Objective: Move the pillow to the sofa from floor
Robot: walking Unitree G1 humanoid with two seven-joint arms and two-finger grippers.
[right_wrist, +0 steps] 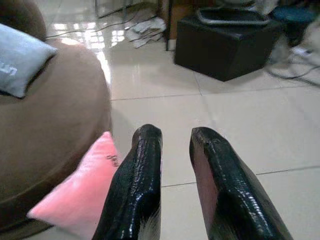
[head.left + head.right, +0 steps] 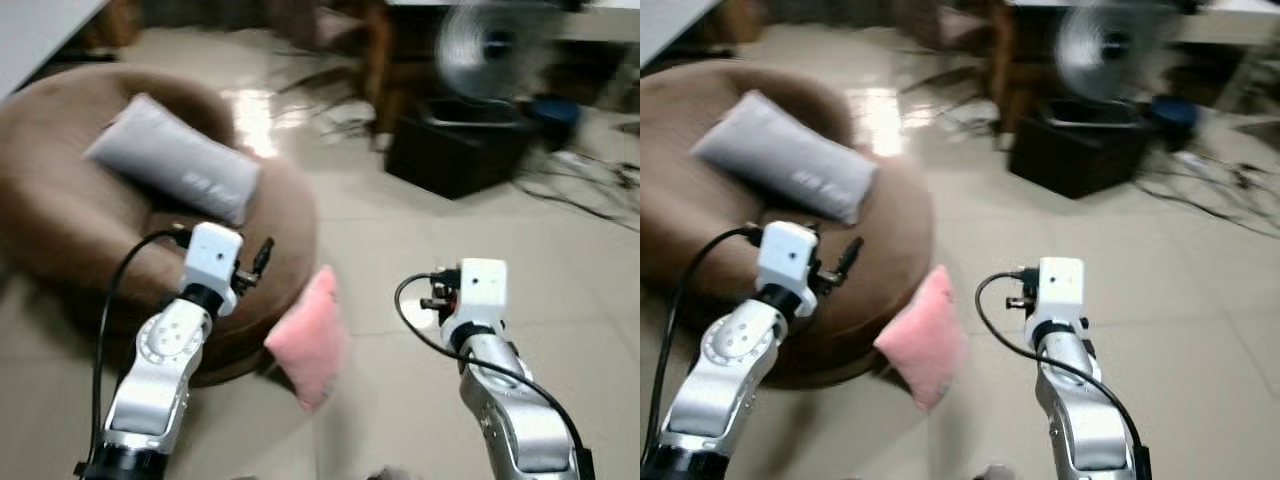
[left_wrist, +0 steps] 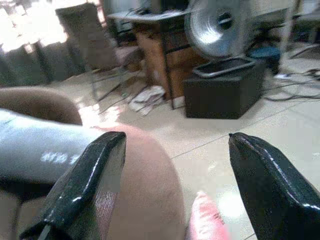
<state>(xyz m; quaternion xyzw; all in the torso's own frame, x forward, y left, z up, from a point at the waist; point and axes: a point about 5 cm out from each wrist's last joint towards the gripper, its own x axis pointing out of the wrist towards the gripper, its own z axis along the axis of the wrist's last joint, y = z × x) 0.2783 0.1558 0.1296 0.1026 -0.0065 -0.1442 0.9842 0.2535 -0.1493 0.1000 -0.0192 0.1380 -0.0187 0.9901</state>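
A pink pillow (image 2: 310, 345) rests on the tiled floor, leaning against the front edge of the round brown sofa (image 2: 60, 200). On the sofa lies a grey pillow (image 2: 175, 160). My left gripper (image 3: 175, 137) is held over the sofa's front edge, open wide with nothing between its fingers; the pink pillow (image 3: 207, 220) sits just below and ahead of it. My right gripper (image 1: 176, 132) hovers above the floor to the right of the pink pillow (image 1: 80, 200), fingers nearly together and holding nothing.
A black box (image 2: 455, 150) stands on the floor ahead, with a fan (image 2: 490, 45) behind it. Loose cables (image 2: 590, 190) trail across the tiles at the right. Bare tiled floor (image 2: 400, 250) lies between me and the box.
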